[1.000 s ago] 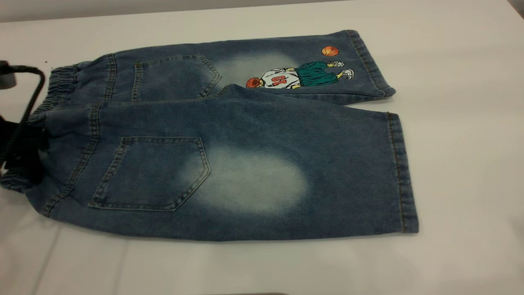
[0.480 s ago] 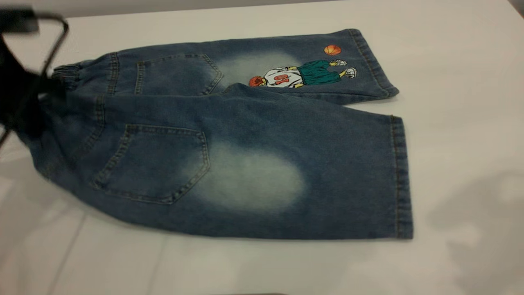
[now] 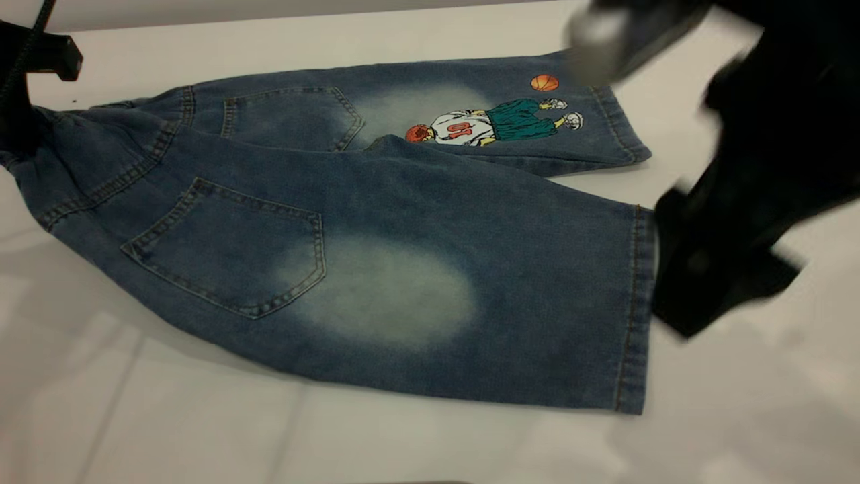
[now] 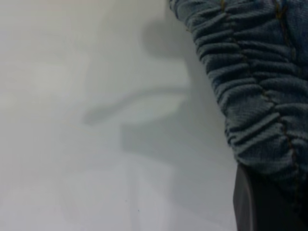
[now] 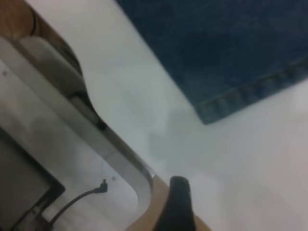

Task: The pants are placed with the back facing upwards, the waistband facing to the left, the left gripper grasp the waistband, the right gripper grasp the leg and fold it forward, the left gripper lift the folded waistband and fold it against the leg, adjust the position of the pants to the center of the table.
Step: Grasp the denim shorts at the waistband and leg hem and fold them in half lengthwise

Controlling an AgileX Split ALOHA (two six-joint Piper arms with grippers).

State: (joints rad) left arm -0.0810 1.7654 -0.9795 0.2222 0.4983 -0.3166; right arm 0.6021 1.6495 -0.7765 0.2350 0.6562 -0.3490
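The pants (image 3: 403,222) lie back up on the white table (image 3: 201,430), with the waistband end to the left. My left gripper (image 3: 20,128) is shut on the ruffled waistband (image 4: 255,86) and holds that end raised off the table; one dark finger (image 4: 257,207) shows under the cloth. The plain leg (image 3: 470,296), with its pale oval and pocket, lies nearest the front. My right gripper (image 3: 729,296) hangs open and blurred just right of that leg's hem (image 3: 638,302), holding nothing. The hem corner (image 5: 231,101) shows in the right wrist view beyond one fingertip (image 5: 179,192).
The printed leg (image 3: 497,121) lies flat at the back. In the right wrist view the table's wooden rim (image 5: 156,207) and a loose cable (image 5: 82,197) below it are close to the gripper. Bare tabletop lies in front of the pants.
The left gripper has lifted the waistband up and back, pulling the plain leg's top askew. The right arm has come into view from the right, close to the leg hem.
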